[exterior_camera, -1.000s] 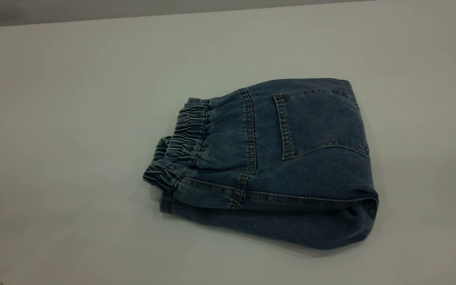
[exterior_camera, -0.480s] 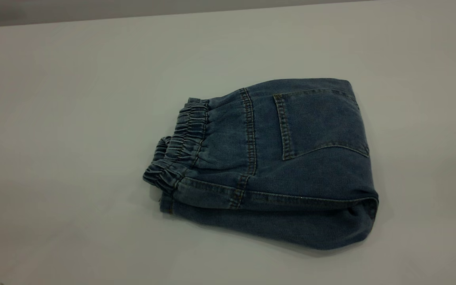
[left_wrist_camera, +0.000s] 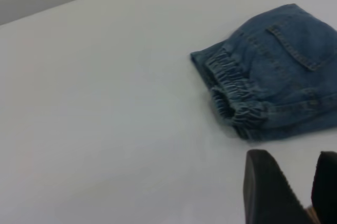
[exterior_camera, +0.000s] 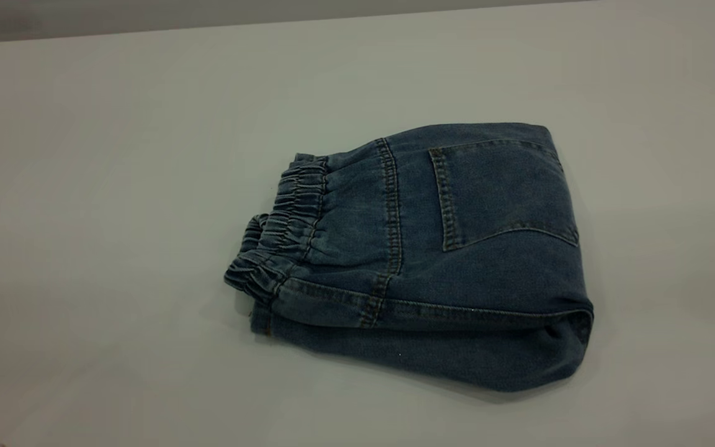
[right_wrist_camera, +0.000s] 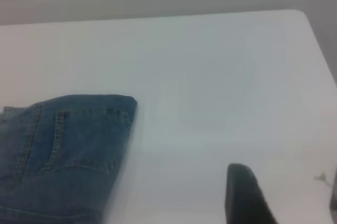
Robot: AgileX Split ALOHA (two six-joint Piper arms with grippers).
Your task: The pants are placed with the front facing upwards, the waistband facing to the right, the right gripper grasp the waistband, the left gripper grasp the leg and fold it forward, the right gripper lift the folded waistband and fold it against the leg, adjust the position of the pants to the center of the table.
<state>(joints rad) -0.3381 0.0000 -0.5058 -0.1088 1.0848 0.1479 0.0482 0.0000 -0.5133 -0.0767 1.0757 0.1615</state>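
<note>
Looks basically folded: small blue denim pants (exterior_camera: 457, 248) lying as a compact bundle flat on the plain pale grey table (exterior_camera: 115, 186), a touch right of the middle in the exterior view. Long axis running roughly left to right, slightly tilted. Ruched elastic waistband (exterior_camera: 283, 236) at the left end, doubled-over fold at the right end, tan-stitched back pocket (exterior_camera: 500, 192) facing up.

Left gripper (left_wrist_camera: 295, 195) pulled back off the cloth, dark fingers spread with a clear gap, holding nothing, waistband end straight ahead with bare table between. Right gripper (right_wrist_camera: 287, 203) also clear of the denim, one dark finger in plain view and just a sliver of the other at the frame edge, so spread wide and empty, with only the pocket corner of the bundle off to the side.

Probably just the centring nudge left, if any. Judging by the wrist views, seems closer for the left gripper, but a shift toward centre means pushing leftward from the fold end, so more a right-arm job. Loads of open table all round, no edge anywhere close. Main worry: dragging the top layer and undoing the fold.
</note>
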